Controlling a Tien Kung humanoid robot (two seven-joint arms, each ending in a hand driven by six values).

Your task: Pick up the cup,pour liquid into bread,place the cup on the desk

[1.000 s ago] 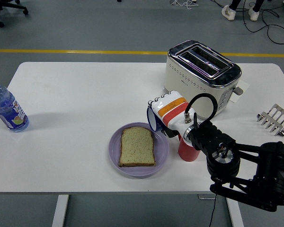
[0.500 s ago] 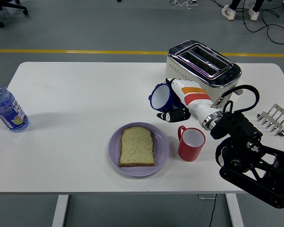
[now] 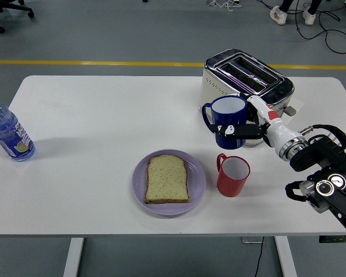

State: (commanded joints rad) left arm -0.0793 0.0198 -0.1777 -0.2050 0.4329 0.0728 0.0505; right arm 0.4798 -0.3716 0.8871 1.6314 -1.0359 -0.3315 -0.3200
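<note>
My right hand (image 3: 242,124) is shut on a dark blue cup (image 3: 227,119) and holds it upright above the table, in front of the toaster. A slice of bread (image 3: 167,179) lies on a purple plate (image 3: 197,184) at the table's front middle, below and left of the cup. A red cup (image 3: 233,175) stands upright on the table just right of the plate, under my hand. My left hand is out of view.
A cream and chrome toaster (image 3: 248,86) stands behind the blue cup. A metal toast rack (image 3: 335,146) sits at the right edge. A water bottle (image 3: 8,131) stands at the far left. The white table (image 3: 104,127) runs wide.
The blue cup was tilted over the plate's right edge. My right hand has swung it up and to the right and turned it upright in front of the toaster.
</note>
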